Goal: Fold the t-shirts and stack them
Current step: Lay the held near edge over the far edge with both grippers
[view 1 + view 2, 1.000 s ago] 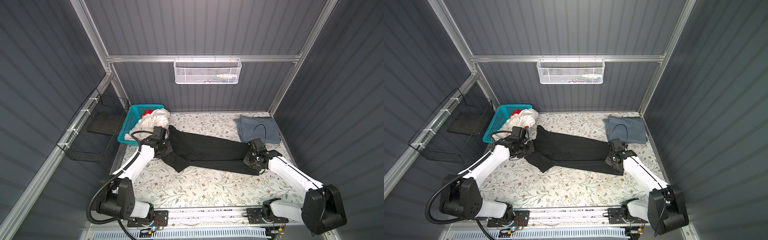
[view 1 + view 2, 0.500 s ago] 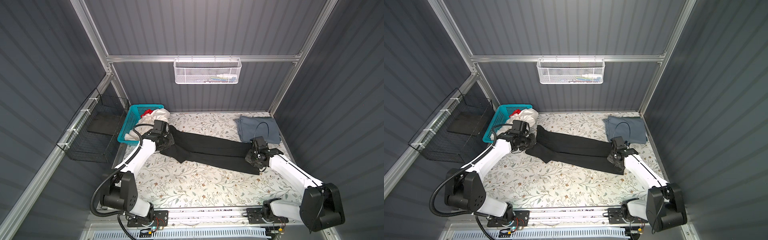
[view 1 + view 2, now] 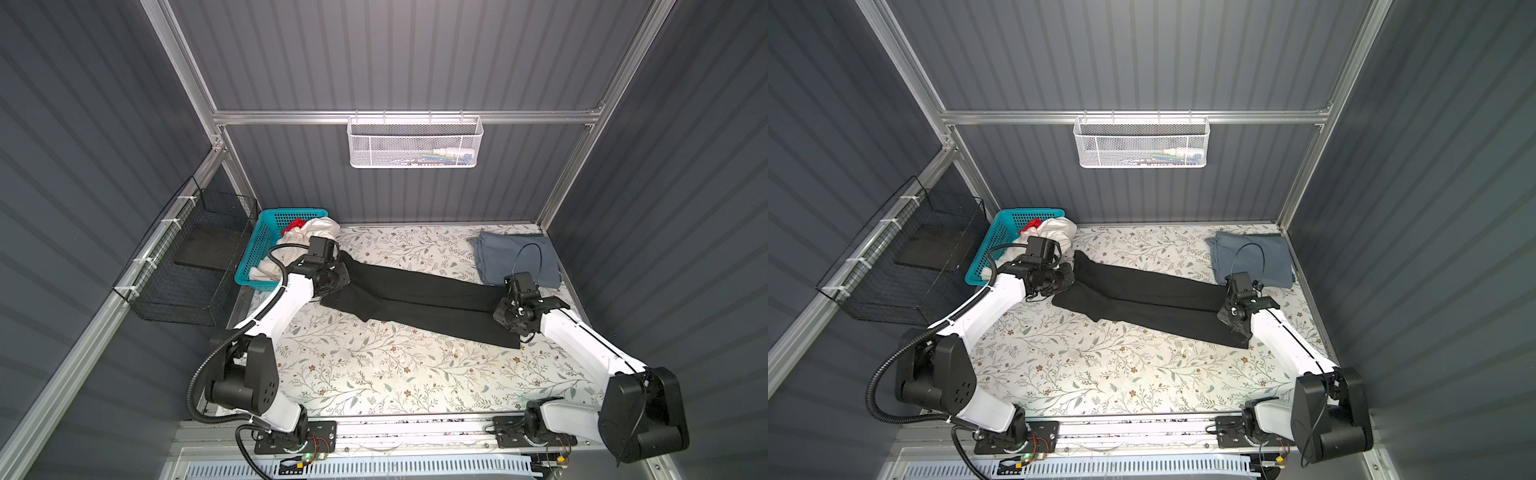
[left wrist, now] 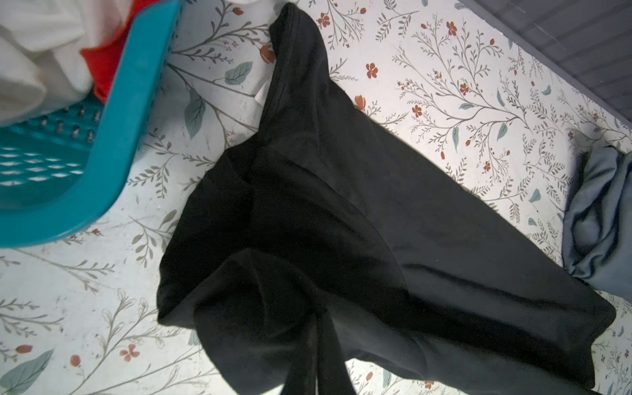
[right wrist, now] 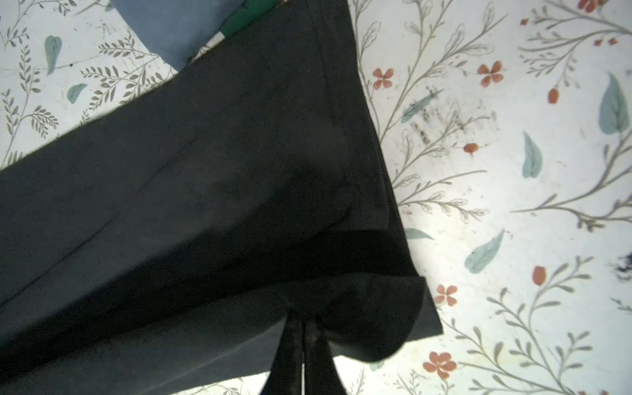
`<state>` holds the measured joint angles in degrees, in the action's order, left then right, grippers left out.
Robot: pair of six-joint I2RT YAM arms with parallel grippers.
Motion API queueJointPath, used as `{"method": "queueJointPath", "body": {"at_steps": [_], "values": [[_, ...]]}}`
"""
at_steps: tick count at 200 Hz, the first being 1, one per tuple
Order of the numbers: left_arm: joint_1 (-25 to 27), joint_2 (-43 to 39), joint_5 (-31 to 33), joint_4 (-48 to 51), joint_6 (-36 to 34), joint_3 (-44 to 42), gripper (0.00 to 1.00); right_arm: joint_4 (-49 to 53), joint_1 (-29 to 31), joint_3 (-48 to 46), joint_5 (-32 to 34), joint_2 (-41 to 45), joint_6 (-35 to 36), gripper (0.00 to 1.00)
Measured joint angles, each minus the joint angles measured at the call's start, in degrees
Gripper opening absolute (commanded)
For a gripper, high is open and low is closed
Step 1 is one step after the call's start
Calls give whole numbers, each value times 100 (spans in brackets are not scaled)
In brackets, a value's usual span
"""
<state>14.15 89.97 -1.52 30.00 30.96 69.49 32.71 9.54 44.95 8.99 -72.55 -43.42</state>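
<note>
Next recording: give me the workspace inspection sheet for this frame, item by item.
Surface: floral-print table, some dark smudges.
Job's things: black trousers stretched across the middle; blue-grey t-shirt folded at back right; white t-shirt and red t-shirt heaped in the teal basket.
Clutter: nothing seen.
End effectors: left end effector and right end effector both shut on the black trousers' ends.
Cables: black hose loops beside the left arm; thin cable arcs above the right end effector.
Surroundings: white mesh basket on the back rail; black wire basket on the left wall.
</note>
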Motion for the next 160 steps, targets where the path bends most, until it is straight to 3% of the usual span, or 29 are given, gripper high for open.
{"method": "queueJointPath", "body": {"at_steps": [160], "values": [[-37,1080,-122,-647,188,446,0,-378,-238,365,-175,-898,297,0]]}}
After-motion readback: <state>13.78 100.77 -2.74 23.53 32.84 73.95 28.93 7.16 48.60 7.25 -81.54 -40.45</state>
